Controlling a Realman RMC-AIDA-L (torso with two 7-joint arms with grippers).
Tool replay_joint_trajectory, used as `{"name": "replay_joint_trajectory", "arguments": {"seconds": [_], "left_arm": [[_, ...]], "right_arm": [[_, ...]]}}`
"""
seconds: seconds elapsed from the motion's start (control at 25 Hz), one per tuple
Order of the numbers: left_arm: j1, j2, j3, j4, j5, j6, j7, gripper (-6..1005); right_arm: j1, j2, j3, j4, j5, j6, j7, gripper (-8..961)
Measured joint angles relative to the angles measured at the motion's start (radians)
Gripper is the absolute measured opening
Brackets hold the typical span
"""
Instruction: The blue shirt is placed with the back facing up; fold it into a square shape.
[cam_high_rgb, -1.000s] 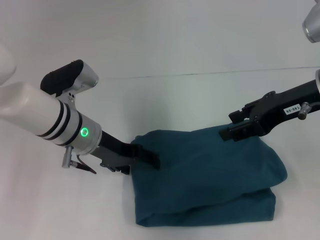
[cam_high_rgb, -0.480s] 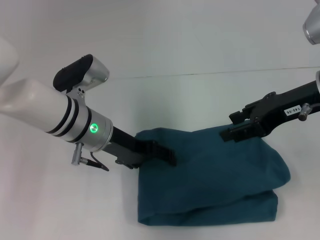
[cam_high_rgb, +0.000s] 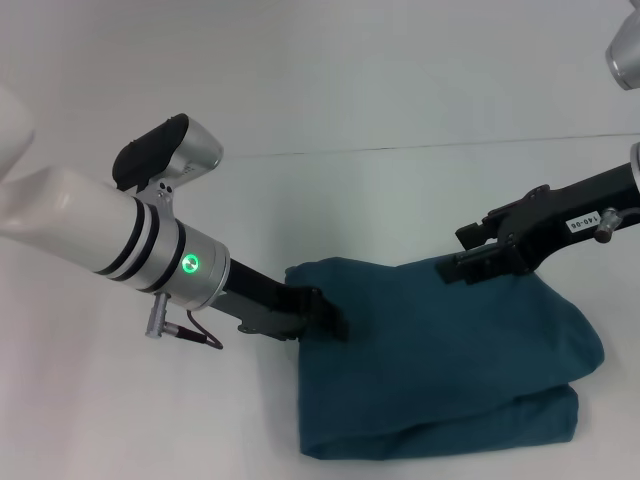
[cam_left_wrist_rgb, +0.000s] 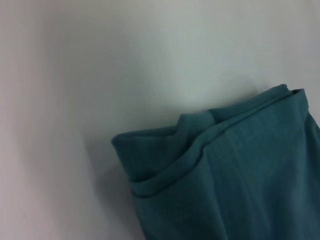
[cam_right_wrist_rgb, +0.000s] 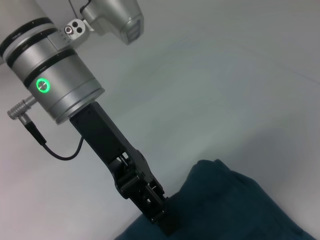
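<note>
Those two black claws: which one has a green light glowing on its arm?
The left gripper, at the blue shirt's left edge; its silver wrist shows the green light. The right gripper shows none.

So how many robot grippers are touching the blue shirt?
1. The left gripper is at the blue shirt's far left corner; the right gripper hovers above its far right edge.

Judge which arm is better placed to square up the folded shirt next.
Probably left: the left gripper sits on the blue shirt at its left edge; the right gripper only hovers above the far edge.
</note>
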Motion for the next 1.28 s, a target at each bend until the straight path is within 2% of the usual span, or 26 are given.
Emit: {"name": "replay_joint_trajectory", "arguments": {"seconds": [0.44,0.68,0.84,1.04,1.28], "left_arm": [[0.002,-0.010,-0.005,-0.003,-0.022,-0.019,0.023,167],[0.002,-0.012,-0.005,0.002,-0.023,-0.025,0.034,81],[0.006,0.008,-0.006,0.006,-0.023,-0.033,0.036,23],[0.037,0.051,-0.014,0.032,-0.023,-0.047,0.038,22],[0.056,0.080,-0.019,0.042,-0.015,-0.073,0.055,22]], "right_arm": [[-0.009,0.002,-0.002,0.008,0.006,0.025,0.000,622],[-0.011,0.004,-0.002,0.017,0.016,0.032,-0.002,621],[-0.022,0.004,-0.004,0.023,0.044,0.049,-0.004,620],[-0.055,0.005,-0.032,0.041,0.114,0.108,-0.020,619],[-0.098,0.007,-0.087,0.108,0.221,0.198,-0.070,619]]}}
